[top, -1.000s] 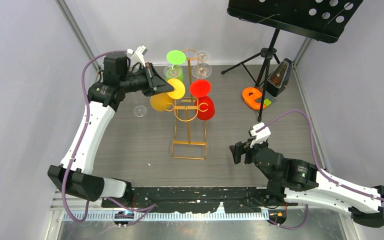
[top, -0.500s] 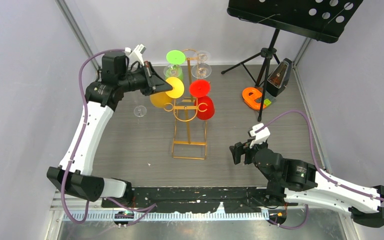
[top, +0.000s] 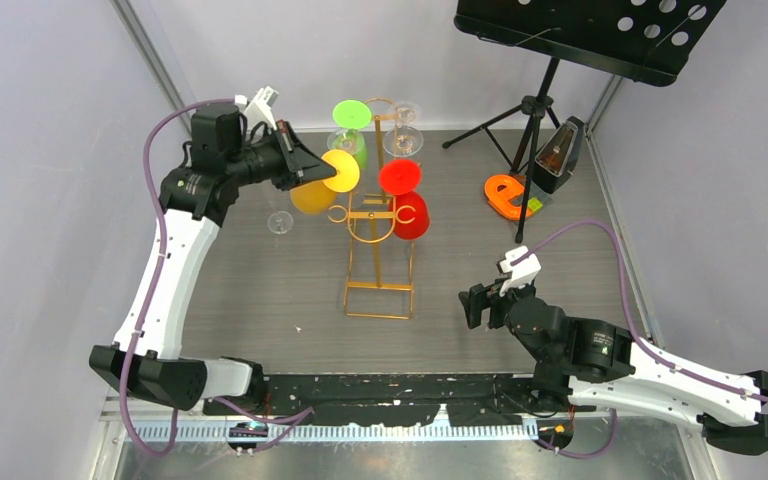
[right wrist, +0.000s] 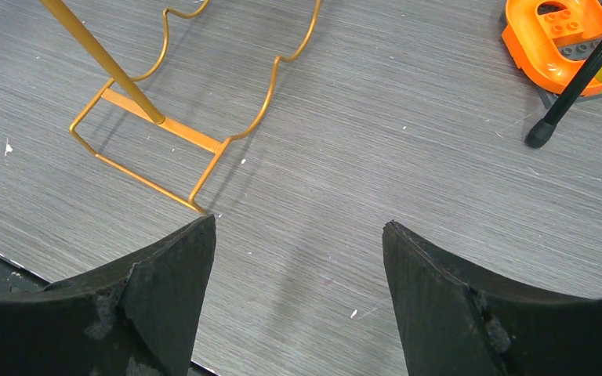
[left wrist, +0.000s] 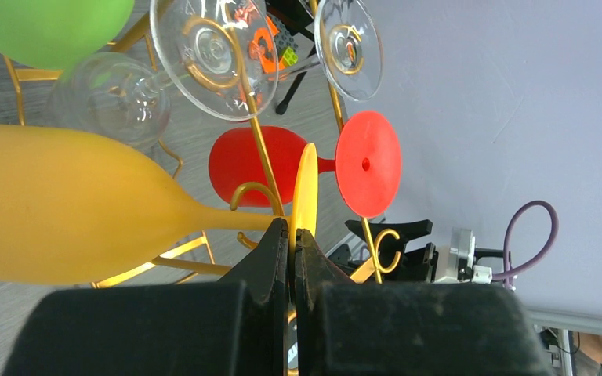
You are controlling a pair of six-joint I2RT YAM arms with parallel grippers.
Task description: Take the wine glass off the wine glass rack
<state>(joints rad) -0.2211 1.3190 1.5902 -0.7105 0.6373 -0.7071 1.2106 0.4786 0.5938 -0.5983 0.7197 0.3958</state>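
My left gripper is shut on the thin foot of a yellow wine glass. The glass hangs upside down at the upper left side of the gold wine glass rack. Its stem runs past a curled hook, and contact cannot be told. A red glass, a green glass and clear glasses hang on the rack. My right gripper hovers open over bare table, right of the rack's base.
A small clear glass stands on the table left of the rack. A black tripod music stand, a dark wedge-shaped box and an orange brick piece occupy the back right. Grey walls close in on both sides.
My left arm has drawn the yellow glass a little to the left and back, away from the rack's post. The right arm has not moved.
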